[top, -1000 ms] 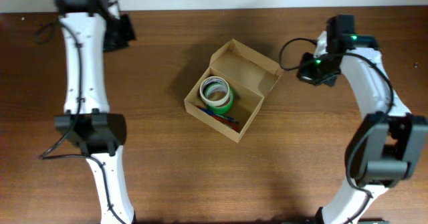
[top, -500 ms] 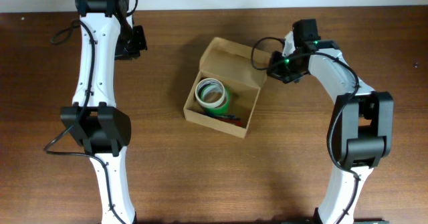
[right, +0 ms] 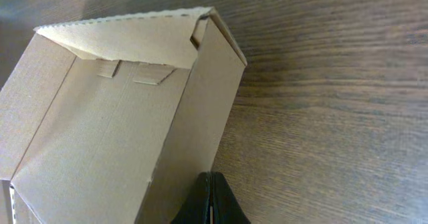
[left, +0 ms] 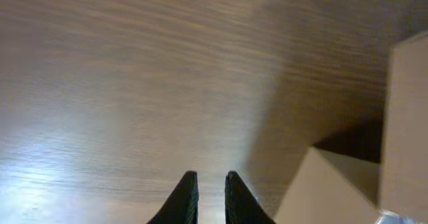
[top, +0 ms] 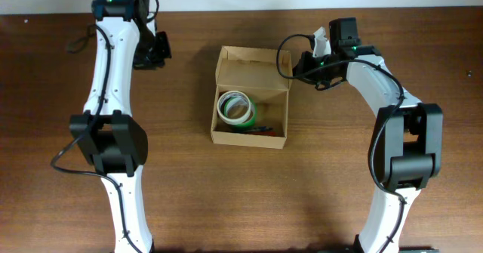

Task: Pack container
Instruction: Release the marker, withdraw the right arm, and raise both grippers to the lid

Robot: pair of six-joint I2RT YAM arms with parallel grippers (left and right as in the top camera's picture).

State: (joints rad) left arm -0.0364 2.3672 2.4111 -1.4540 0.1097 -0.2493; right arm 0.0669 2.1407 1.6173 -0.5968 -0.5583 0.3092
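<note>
Turned since a second ago, the container (top: 249, 137) now sits square on the table (top: 339, 192); right tool (right: 208, 197) closed just beside its wall, left tool (left: 210, 184) slightly open, empty.

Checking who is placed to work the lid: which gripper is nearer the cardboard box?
Right. The right gripper is at the cardboard box's upper right corner, fingers by its wall; the left gripper hangs off its left side, clearly apart.
</note>
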